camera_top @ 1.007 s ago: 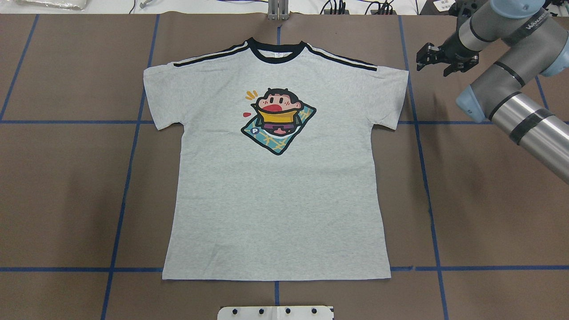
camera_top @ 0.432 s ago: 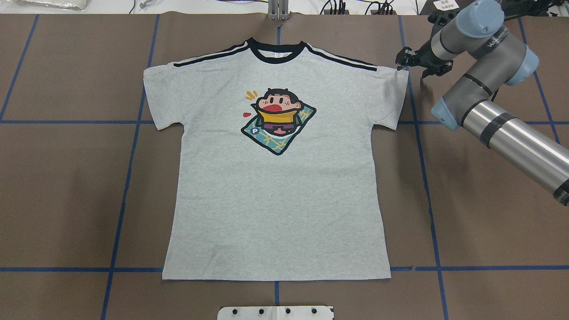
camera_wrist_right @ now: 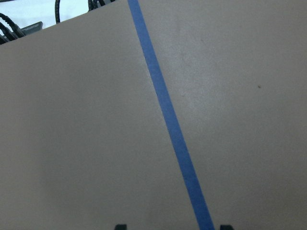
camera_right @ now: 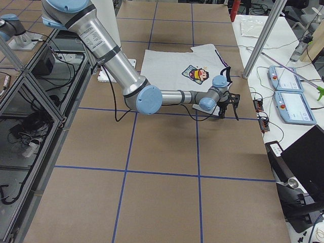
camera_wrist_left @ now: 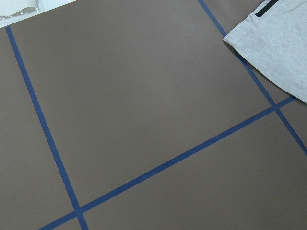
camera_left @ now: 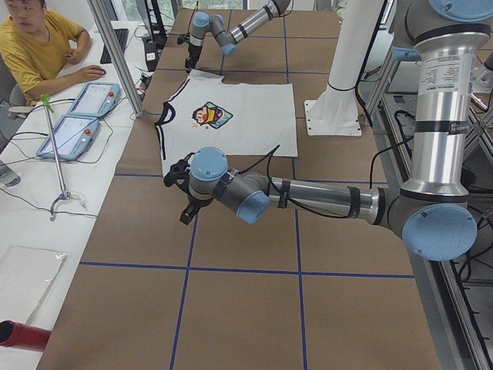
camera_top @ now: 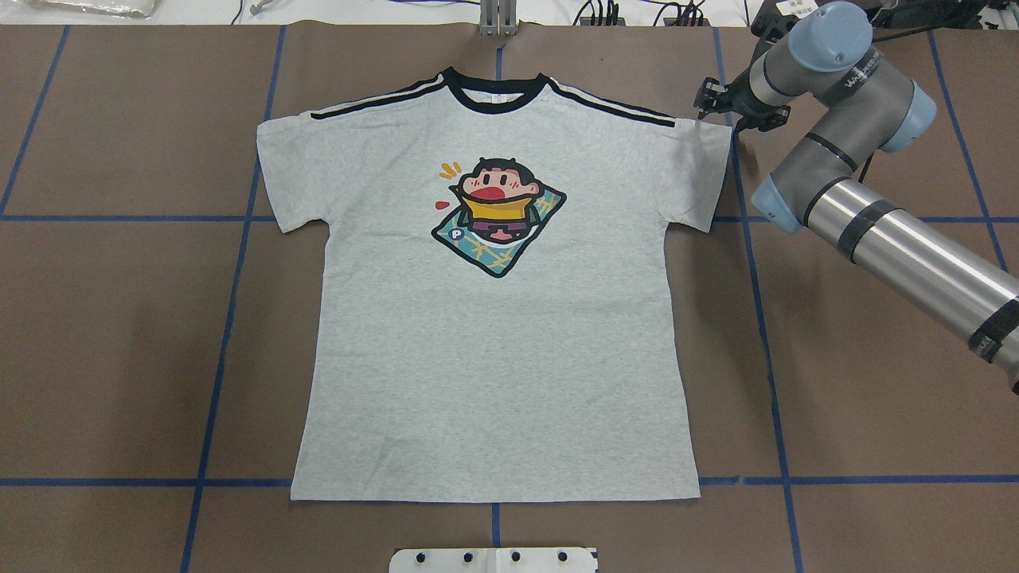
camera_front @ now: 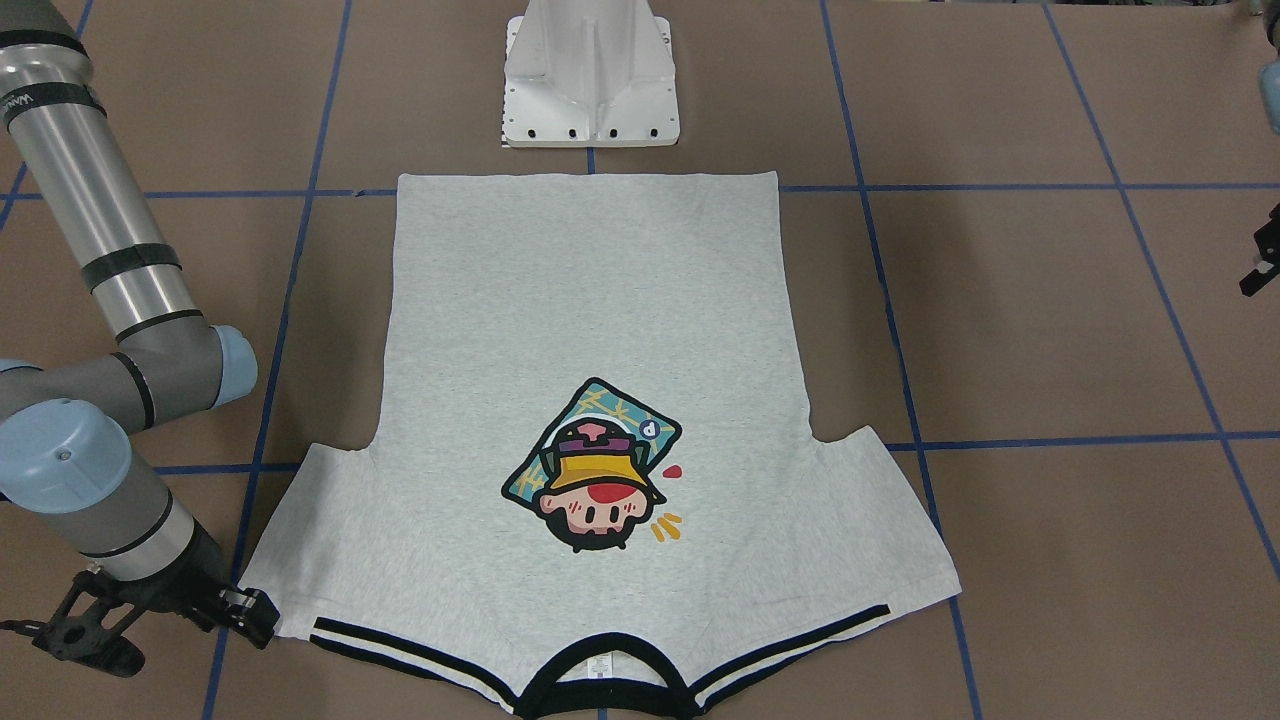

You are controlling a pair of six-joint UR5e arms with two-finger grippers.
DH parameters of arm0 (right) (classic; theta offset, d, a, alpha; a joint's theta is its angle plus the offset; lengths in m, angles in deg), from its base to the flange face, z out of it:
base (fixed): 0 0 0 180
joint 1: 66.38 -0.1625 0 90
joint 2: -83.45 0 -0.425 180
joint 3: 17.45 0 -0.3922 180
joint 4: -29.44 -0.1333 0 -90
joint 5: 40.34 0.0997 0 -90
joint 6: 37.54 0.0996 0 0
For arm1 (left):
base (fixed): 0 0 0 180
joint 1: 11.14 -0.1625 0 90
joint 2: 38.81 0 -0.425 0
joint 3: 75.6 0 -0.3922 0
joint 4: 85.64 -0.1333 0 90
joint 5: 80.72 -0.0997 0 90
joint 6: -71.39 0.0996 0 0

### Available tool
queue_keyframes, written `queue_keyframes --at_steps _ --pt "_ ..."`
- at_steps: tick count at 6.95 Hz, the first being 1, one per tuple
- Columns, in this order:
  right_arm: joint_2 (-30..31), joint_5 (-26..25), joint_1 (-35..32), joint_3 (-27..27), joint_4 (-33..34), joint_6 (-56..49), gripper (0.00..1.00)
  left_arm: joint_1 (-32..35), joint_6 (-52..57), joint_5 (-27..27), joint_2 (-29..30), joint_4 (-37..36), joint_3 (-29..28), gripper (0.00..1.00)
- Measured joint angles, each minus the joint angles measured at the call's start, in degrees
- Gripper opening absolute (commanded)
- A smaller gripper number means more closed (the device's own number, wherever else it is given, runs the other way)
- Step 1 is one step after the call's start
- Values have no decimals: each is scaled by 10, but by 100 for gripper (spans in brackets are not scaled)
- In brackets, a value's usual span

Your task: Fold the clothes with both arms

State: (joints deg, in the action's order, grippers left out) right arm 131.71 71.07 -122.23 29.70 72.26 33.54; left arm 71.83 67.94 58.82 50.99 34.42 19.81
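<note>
One grey T-shirt lies spread flat, print up, on the brown table, with its collar on the side away from the robot and its hem just short of the white pedestal. We see the right gripper hanging at the top outer corner of the sleeve on the robot's right, its fingers parted over a blue tape line with nothing between them. The left gripper hovers over bare table apart from the shirt, and we cannot tell whether its fingers are spread or closed.
</note>
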Motion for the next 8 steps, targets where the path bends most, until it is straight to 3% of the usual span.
queue_keyframes --at_steps 1,6,8 --pt "0 -2 0 0 0 1 0 0 0 1 0 0 0 100" --pt "11 -2 0 28 1 -2 0 0 -1 5 -2 1 1 100" --pt "24 -3 -3 38 2 -14 47 0 -1 5 -2 1 1 100"
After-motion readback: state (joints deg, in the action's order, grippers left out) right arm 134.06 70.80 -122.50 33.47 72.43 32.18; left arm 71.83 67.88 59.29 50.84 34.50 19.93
